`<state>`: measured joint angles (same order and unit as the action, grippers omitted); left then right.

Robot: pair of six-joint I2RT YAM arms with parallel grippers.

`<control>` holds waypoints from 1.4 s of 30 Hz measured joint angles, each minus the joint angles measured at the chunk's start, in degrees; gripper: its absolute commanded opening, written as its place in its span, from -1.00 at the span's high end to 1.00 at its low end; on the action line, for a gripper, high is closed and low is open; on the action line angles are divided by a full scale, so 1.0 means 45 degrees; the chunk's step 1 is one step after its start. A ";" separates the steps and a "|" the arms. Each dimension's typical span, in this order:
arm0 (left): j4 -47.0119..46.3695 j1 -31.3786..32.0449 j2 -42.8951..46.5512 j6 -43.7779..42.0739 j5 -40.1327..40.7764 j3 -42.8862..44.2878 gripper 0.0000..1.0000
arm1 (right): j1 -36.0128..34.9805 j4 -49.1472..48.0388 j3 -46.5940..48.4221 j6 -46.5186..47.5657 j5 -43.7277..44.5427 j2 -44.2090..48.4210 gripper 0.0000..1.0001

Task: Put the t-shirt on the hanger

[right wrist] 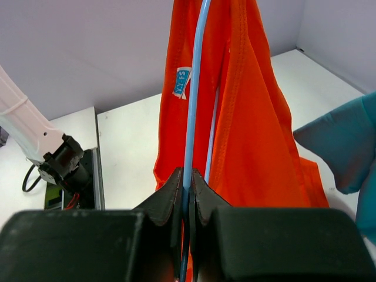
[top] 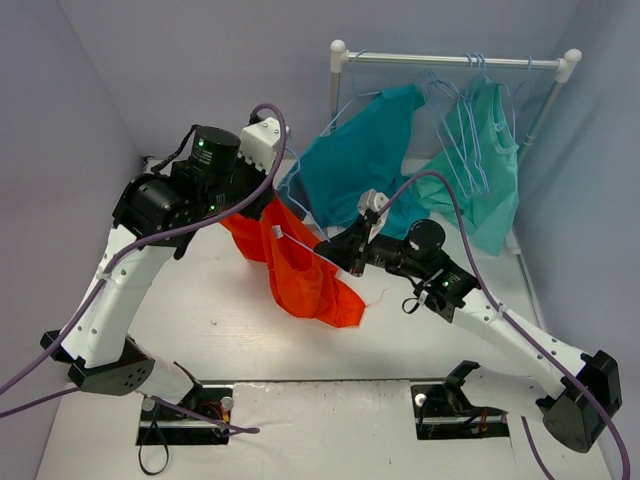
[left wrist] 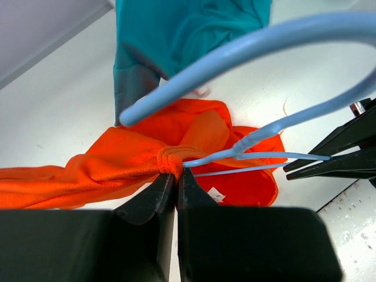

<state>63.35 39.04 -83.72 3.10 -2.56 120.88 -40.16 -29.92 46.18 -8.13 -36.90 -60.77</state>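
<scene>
The orange-red t-shirt point(top: 300, 272) hangs in the air over the table's middle, its lower part drooping to the surface. My left gripper point(top: 262, 215) is shut on the bunched collar of the t-shirt point(left wrist: 117, 164). My right gripper point(top: 330, 247) is shut on a thin wire of the pale blue hanger point(right wrist: 191, 106), which runs inside the t-shirt point(right wrist: 252, 135). In the left wrist view the hanger point(left wrist: 252, 44) arcs across the top and its wires reach from the collar to the right gripper's fingertips point(left wrist: 329, 158). The white label point(right wrist: 182, 82) shows.
A white rail point(top: 455, 60) at the back right carries a teal-blue shirt point(top: 365, 150), a green-teal garment point(top: 485, 165) and several spare hangers point(top: 475, 70). Purple cables loop over both arms. Black base plates sit at the near edge.
</scene>
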 measured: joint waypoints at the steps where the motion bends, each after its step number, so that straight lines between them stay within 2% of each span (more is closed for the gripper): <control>1: -0.0056 0.0023 0.0037 -0.0002 -0.0031 0.0000 1.00 | 0.0000 -0.0025 0.0069 -0.0002 -0.0019 -0.0033 1.00; 10: -0.0143 0.1168 -0.0328 -0.0515 0.0058 0.1097 1.00 | 0.0014 -0.0474 0.0518 -0.0002 -0.0152 -0.0392 1.00; 18: -0.0238 0.2040 -0.0305 -0.1092 0.0574 0.0941 0.98 | 0.0209 -0.0747 0.0689 0.0046 -0.0334 -0.0417 1.00; 22: -0.0256 0.2087 -0.0253 -0.1337 0.0887 0.0694 0.51 | 0.0274 -0.0826 0.0719 0.0105 -0.0342 -0.0423 1.00; 24: -0.0266 0.2101 -0.0249 -0.1372 0.1064 0.0685 0.20 | 0.0289 -0.0930 0.0745 0.0105 -0.0342 -0.0425 1.00; 27: -0.0283 0.2117 -0.0160 -0.1435 0.1337 0.0685 -0.07 | 0.0364 -0.1222 0.0817 0.0100 -0.0340 -0.0435 1.00; 31: -0.0321 0.2144 0.0102 -0.1562 0.1698 0.0685 -0.24 | 0.0432 -0.1679 0.0834 0.0057 -0.0354 -0.0453 1.00; 42: -0.0372 0.2144 0.1533 -0.2010 0.2797 0.0787 -0.28 | 0.0525 -0.2301 0.0839 -0.0195 -0.0618 -0.0788 1.00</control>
<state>61.67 48.69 -76.83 -5.94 10.02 124.42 -37.80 -40.27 49.95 -9.01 -39.68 -64.32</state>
